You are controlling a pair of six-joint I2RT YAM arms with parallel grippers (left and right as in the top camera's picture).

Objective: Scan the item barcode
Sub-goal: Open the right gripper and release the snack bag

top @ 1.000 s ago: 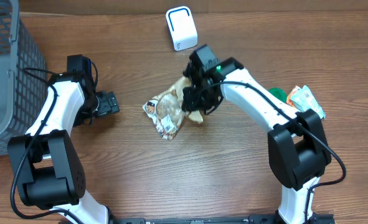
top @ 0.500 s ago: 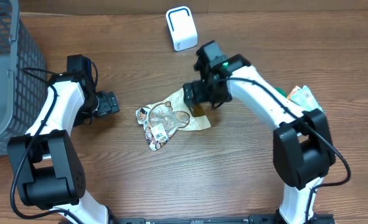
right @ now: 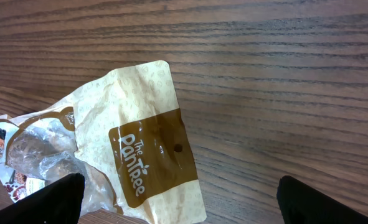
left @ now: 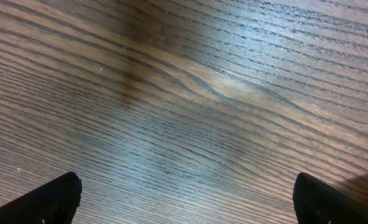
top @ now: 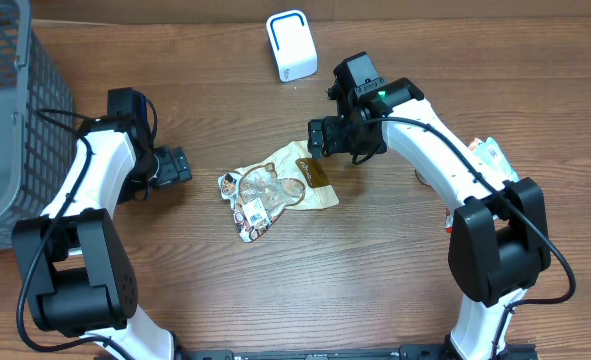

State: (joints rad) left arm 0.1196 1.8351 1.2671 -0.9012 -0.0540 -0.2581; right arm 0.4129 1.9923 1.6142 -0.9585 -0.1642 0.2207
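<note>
Left gripper (top: pixel 180 166): jaws wide apart, empty, over bare wood near the left edge of the table (top: pixel 395 290), beside the grey basket (top: pixel 5 120); well apart from the item.

Snack packet (top: pixel 275 188): lies flat and loose mid-table, nothing touching it; the tan header with its brown band points toward the right arm, and a small white label (top: pixel 258 212) sits on the clear end; probably the barcode, too small to read.

Right gripper (top: pixel 321 140): jaws spread fully, holding nothing, just above the header end.

White scanner (top: pixel 291 45): stands at the far edge, behind the packet.

Judgement: regrasp by the stiff header, fingers clear of the label; lift slowly, since the film may fold; turn the label side to the scanner's face.
</note>
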